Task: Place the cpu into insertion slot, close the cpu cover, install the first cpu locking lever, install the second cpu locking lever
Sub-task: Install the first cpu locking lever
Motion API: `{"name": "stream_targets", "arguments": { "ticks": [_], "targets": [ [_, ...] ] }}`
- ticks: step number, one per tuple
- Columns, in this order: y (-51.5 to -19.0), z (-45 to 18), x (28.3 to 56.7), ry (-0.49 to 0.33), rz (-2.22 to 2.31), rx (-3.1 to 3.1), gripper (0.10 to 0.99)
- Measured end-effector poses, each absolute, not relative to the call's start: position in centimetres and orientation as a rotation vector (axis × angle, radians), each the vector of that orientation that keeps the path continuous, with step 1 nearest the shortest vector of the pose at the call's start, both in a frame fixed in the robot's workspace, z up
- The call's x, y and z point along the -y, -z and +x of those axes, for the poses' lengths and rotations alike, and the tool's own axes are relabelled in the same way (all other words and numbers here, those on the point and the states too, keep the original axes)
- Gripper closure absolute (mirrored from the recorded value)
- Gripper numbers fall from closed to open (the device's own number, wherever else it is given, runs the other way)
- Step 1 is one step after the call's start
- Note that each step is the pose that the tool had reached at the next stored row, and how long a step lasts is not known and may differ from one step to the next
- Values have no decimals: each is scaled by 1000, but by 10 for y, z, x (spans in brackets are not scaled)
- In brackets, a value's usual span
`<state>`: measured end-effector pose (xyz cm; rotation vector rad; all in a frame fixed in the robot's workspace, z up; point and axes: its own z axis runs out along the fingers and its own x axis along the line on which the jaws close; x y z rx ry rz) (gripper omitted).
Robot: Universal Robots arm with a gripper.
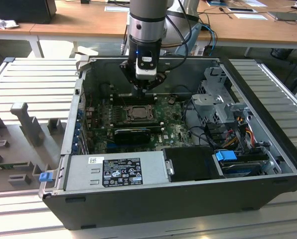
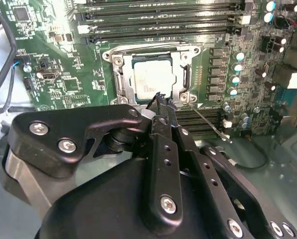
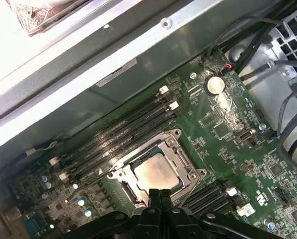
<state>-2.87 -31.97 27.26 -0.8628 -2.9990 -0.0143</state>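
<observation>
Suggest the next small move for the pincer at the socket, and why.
Probably nudge the shut pincer sideways onto the loose locking lever and start pressing it down. In the second wrist view the cpu looks seated, the cpu cover looks laid flat around it, and the thin lever juts out unlatched beside the pincer tips.

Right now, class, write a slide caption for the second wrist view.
Shut hand at the insertion slot; the cpu lies under the lowered cpu cover, a thin lever jutting aside.
</observation>
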Motion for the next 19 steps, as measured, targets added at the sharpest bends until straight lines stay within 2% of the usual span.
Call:
{"name": "stream_targets", "arguments": {
  "ticks": [19],
  "targets": [
    [-272,-28,320,11,-399,3096,980]
  ]
}}
